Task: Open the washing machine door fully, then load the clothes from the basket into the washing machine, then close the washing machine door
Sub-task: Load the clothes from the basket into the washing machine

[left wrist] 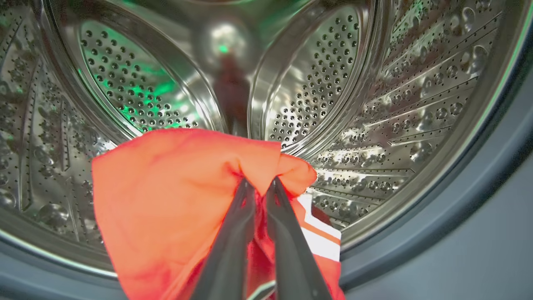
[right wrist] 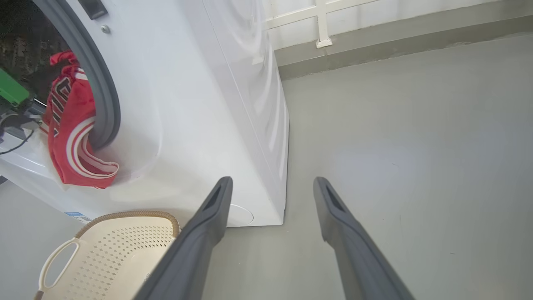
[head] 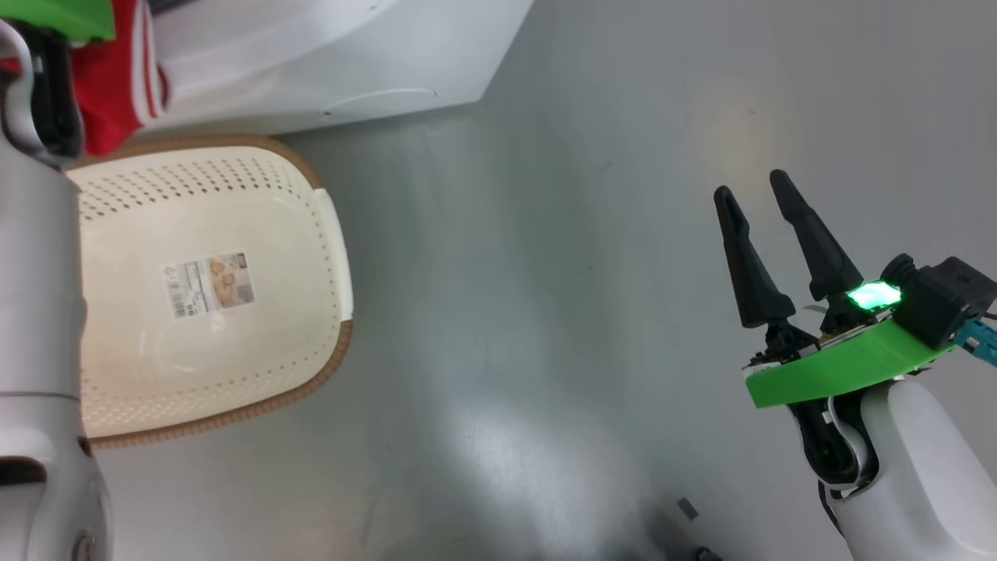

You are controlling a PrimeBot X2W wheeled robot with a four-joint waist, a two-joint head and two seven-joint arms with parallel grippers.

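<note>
My left gripper (left wrist: pixel 260 183) is shut on a red garment (left wrist: pixel 166 196), holding it at the mouth of the washing machine's steel drum (left wrist: pixel 374 96). From the right wrist view, the red jersey (right wrist: pixel 70 125) with white trim hangs over the grey gasket (right wrist: pixel 98 91) and down the white washing machine (right wrist: pixel 200 104) front. The cream basket (head: pixel 210 288) lies on the floor below with nothing in it but its sticker (head: pixel 209 284). My right gripper (head: pixel 752 195) hovers open over the floor at the right, holding nothing. The door is out of view.
Grey floor (head: pixel 545 273) spreads between the basket and my right arm. A low wall ledge (right wrist: pixel 395 37) runs behind the machine. My pale left forearm (head: pixel 35 296) stands beside the basket's left side.
</note>
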